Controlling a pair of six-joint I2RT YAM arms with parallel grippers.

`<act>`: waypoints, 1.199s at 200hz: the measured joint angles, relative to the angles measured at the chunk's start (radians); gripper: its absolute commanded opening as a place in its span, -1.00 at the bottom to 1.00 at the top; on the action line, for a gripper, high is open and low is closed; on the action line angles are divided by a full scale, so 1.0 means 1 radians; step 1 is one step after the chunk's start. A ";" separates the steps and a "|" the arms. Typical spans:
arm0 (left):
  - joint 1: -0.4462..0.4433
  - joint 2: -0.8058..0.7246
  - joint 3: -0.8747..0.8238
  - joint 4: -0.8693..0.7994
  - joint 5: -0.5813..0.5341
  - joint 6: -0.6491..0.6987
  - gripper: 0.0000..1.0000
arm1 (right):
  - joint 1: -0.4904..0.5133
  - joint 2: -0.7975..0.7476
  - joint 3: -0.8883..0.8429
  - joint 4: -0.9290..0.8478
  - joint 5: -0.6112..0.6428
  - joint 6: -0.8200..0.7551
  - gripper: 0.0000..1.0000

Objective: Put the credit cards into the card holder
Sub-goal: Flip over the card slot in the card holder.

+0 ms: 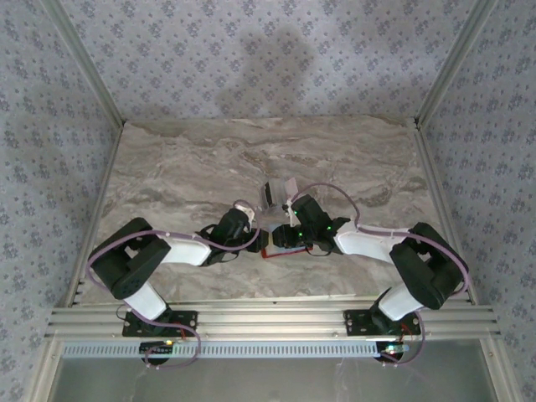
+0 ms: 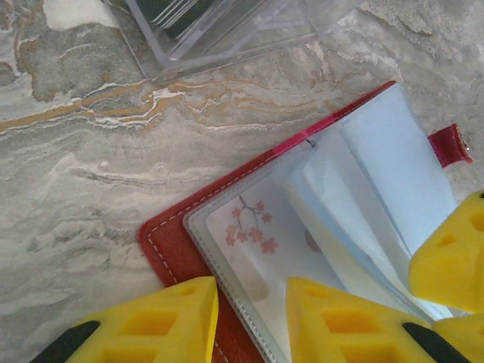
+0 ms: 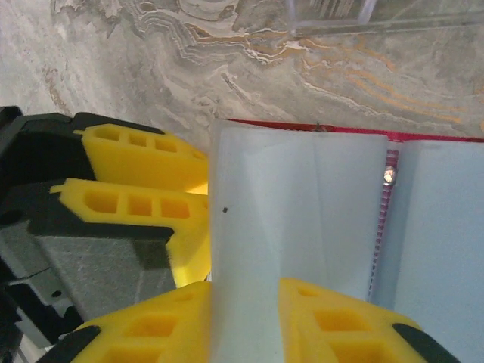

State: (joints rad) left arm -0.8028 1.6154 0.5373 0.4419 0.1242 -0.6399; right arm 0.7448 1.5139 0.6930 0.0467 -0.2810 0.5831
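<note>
Two grippers meet mid-way across the marble tabletop (image 2: 91, 174). The left gripper (image 2: 251, 302) has its jaws apart over the left cover of the open red card holder (image 2: 172, 243). The right gripper (image 3: 243, 293), jaws likewise apart, has a pale blue pocket leaf (image 3: 261, 219) between them. Just beyond, the credit cards (image 2: 170, 9) sit in a clear box (image 2: 227, 38).

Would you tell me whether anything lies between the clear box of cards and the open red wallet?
Nothing visible does: bare table lies between the clear box holding the credit cards and the card holder.
</note>
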 measured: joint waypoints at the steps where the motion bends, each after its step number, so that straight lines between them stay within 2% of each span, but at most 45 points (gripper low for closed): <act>1: 0.000 0.000 -0.001 0.000 0.000 -0.001 -0.38 | 0.000 0.000 0.000 0.000 0.000 0.000 -0.31; 49: 0.005 -0.003 -0.003 0.000 0.005 -0.001 -0.38 | 0.005 0.005 0.000 -0.006 0.000 -0.003 -0.08; 84: 0.005 -0.003 -0.003 0.000 0.007 -0.001 -0.38 | 0.019 0.005 0.000 -0.015 0.010 -0.004 -0.06; 140: 0.011 -0.004 -0.005 0.000 0.017 -0.006 -0.37 | 0.041 0.005 0.000 -0.056 0.099 -0.005 0.01; 169: 0.016 -0.006 -0.008 0.001 0.023 -0.009 -0.37 | 0.059 0.005 0.000 -0.077 0.163 -0.008 0.18; 200: 0.023 -0.012 -0.013 0.000 0.032 -0.016 -0.37 | 0.072 0.005 0.000 -0.082 0.196 -0.017 0.22; 240: 0.044 -0.064 -0.040 -0.046 0.040 -0.032 -0.36 | 0.074 0.005 0.000 -0.088 0.220 -0.026 0.39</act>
State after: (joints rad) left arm -0.7586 1.5509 0.4973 0.3958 0.1642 -0.6716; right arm 0.8188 1.5185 0.6926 -0.0414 -0.0608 0.5571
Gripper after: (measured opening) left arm 0.315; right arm 0.672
